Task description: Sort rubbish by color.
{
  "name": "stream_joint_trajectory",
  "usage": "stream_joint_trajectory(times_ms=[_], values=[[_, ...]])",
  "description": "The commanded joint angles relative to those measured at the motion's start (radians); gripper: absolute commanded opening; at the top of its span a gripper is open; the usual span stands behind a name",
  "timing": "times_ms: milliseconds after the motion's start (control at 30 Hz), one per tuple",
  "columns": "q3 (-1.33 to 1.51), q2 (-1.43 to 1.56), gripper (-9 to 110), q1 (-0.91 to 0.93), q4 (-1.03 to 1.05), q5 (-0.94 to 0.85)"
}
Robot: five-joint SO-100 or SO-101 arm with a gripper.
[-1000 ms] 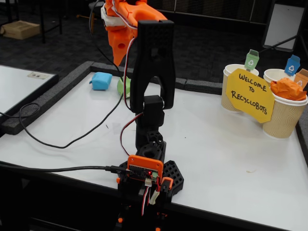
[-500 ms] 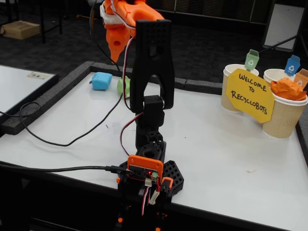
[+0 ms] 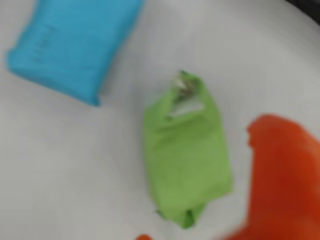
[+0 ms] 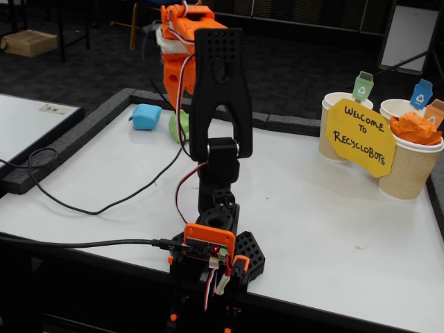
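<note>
Swinging over from a second ago, the tool (image 4: 175,78) now hangs above the green wad (image 3: 186,154) on the desk (image 4: 312,208), blue wad (image 3: 70,45) beside; it is partly open.

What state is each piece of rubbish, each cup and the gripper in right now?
Green wad: loose on the table, ungrasped.
Blue wad: on the table, apart from the green one.
Orange wad: already in the nearest cup.
Gripper: hovering beside the green wad; it is partly open.
Other two cups: upright, contents hidden.
</note>
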Motion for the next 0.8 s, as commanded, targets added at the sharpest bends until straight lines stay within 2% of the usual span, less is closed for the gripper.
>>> stream_joint_trajectory(times_ms=[0,467,767], values=[[-0.129,0.025,22,0.032,-0.037,0.107],[-0.236,-0.084,22,-0.061,-0.006,0.163],[-0.253,-0.152,23,-0.055,-0.015,0.163]])
